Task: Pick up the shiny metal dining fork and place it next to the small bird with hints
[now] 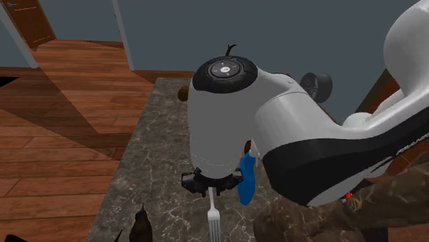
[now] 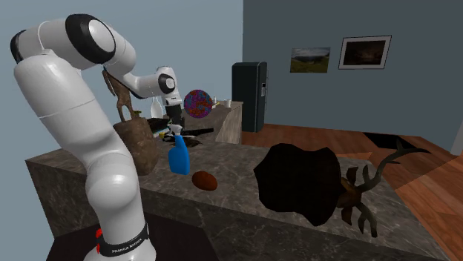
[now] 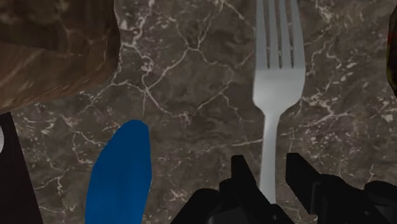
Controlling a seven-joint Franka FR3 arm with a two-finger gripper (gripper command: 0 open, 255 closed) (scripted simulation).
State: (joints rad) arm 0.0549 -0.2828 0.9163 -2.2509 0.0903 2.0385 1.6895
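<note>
A light grey metal fork (image 3: 278, 83) is held by its handle between my black fingers (image 3: 242, 175); its tines point away from the hand over the dark marble counter (image 3: 191, 76). My gripper (image 3: 270, 184) is shut on the fork handle. In the shoulder view the gripper (image 1: 211, 194) hangs under the white wrist, and the fork (image 1: 213, 221) sticks out below it toward the counter's near end. A small dark brown bird (image 1: 141, 227) stands on the counter, a short way toward the shoulder view's left of the fork.
A blue bottle (image 1: 247, 180) stands close beside the gripper, toward the shoulder view's right. A brown rough block (image 3: 57, 51) sits past the bottle (image 3: 121, 172). Farther along the counter lie a brown oval object (image 2: 205, 180) and a dark mounted deer head (image 2: 319, 185). Wooden floor (image 1: 62, 130) lies beyond the counter edge.
</note>
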